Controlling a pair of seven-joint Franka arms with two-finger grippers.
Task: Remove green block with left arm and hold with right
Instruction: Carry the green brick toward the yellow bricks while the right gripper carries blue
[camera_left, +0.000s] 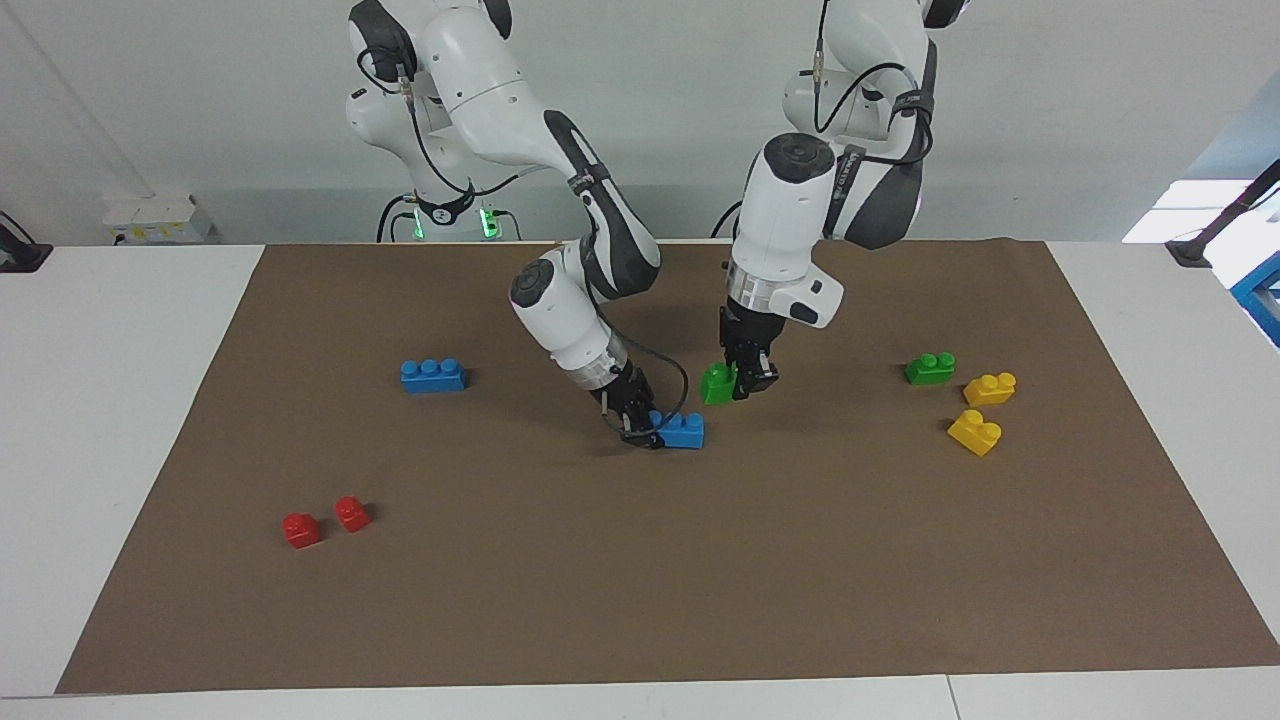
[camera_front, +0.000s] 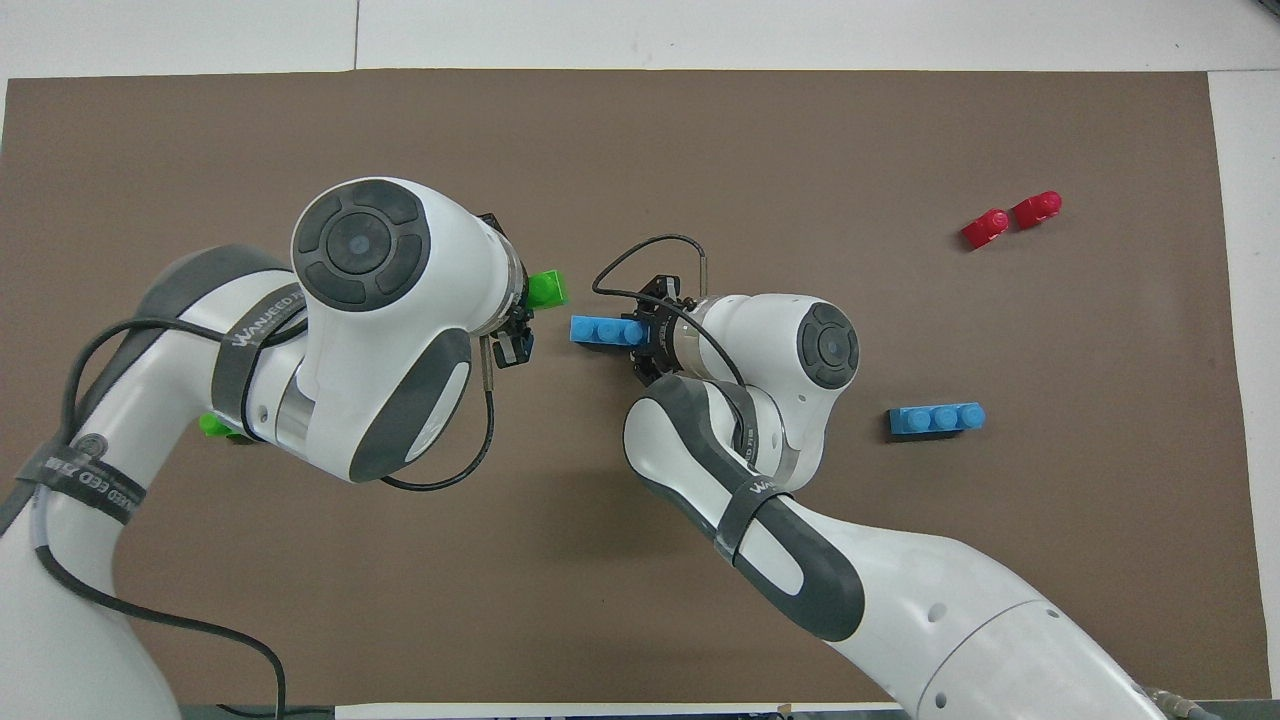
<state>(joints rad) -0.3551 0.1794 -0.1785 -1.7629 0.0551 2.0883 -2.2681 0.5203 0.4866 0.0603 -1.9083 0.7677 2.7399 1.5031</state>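
The green block (camera_left: 717, 384) (camera_front: 547, 289) hangs in the air, free of the blue brick, with my left gripper (camera_left: 743, 384) (camera_front: 520, 322) shut on it. It is over the mat, a little toward the left arm's end of the table from the blue brick. My right gripper (camera_left: 646, 428) (camera_front: 646, 334) is shut on one end of that blue brick (camera_left: 684, 430) (camera_front: 598, 329), low at the brown mat (camera_left: 640, 600). The brick's studs are bare.
A second green brick (camera_left: 930, 368) and two yellow bricks (camera_left: 990, 388) (camera_left: 974, 432) lie toward the left arm's end. Another blue three-stud brick (camera_left: 432, 375) (camera_front: 937, 418) and two red bricks (camera_left: 301, 529) (camera_left: 351, 513) lie toward the right arm's end.
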